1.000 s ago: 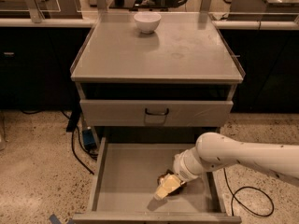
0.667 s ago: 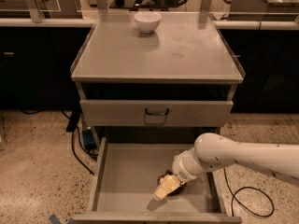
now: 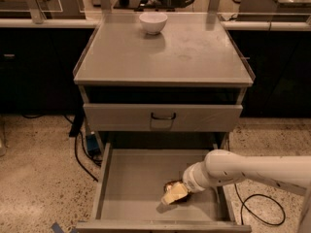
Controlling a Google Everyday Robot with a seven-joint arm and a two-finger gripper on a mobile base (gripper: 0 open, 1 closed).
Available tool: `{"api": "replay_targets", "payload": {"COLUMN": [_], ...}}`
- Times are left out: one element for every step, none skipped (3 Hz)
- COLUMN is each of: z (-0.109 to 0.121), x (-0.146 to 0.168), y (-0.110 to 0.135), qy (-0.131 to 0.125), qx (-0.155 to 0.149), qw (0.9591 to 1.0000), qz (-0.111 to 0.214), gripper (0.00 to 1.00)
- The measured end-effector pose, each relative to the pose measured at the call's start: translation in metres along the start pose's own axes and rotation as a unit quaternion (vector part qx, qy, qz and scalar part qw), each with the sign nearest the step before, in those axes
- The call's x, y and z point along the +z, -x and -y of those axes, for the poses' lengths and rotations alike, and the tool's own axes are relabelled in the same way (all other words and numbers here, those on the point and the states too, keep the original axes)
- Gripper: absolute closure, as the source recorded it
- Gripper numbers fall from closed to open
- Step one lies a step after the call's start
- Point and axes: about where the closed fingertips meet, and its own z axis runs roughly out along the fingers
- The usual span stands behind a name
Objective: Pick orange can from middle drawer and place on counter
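Observation:
The middle drawer is pulled open below the cabinet, its grey floor showing. The orange can lies on the drawer floor right of centre, mostly covered by my gripper; only a dark copper edge shows. My white arm reaches in from the right and the cream-coloured gripper is down on the can. The counter is the grey cabinet top above.
A white bowl stands at the back of the counter. A shut grey drawer front with a black loop handle sits above the open drawer. Black cables lie on the speckled floor left and right of the cabinet.

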Motion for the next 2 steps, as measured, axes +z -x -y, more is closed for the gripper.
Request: {"api": "replay_targets", "payload": {"z": [0.0,0.007], "x": [0.0,0.008], "y": [0.0,-0.015], "qy": [0.0,0.033], "qx": [0.0,0.011], "qw": [1.0,0.9993], "qz": [0.0,-0.016], "gripper": [0.0,0.0]}}
